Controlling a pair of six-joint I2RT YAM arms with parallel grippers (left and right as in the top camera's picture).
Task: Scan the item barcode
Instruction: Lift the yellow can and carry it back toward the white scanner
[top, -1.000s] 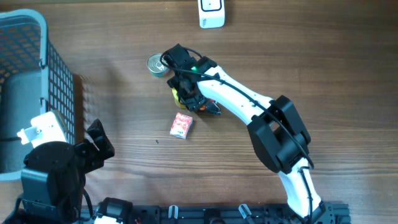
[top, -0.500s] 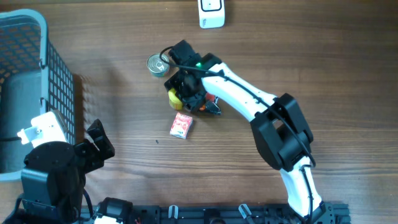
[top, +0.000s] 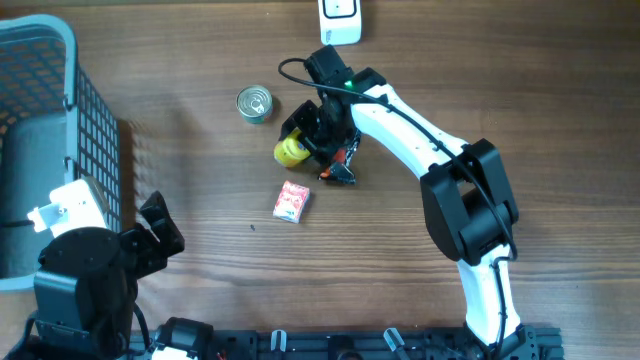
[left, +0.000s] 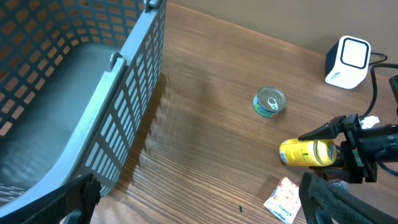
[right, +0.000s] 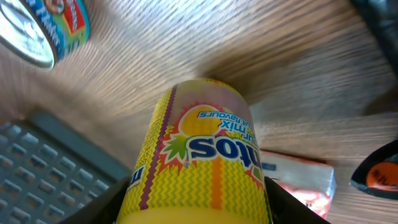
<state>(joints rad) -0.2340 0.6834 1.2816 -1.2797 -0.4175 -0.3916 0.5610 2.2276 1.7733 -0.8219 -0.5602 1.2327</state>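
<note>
Mentos tub (top: 290, 151) lies sideways over the table (top: 520, 90) between tin (top: 254, 104) and red packet (top: 292, 201), with the right tool (top: 308, 147) closing mid-body. Likely light, stiff and slick, so a mid-body hold suits. Left tool (top: 158, 232) spread wide, empty.

table (top: 180, 200): matt grained wood | tin (top: 254, 103): shiny metal | tube (right: 199, 149): glossy printed wrap | basket (left: 74, 74): plastic

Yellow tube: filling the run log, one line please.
right fingers straddle yellow tube, grip unconfirmed | left fingers open | scanner not yet reached
</note>
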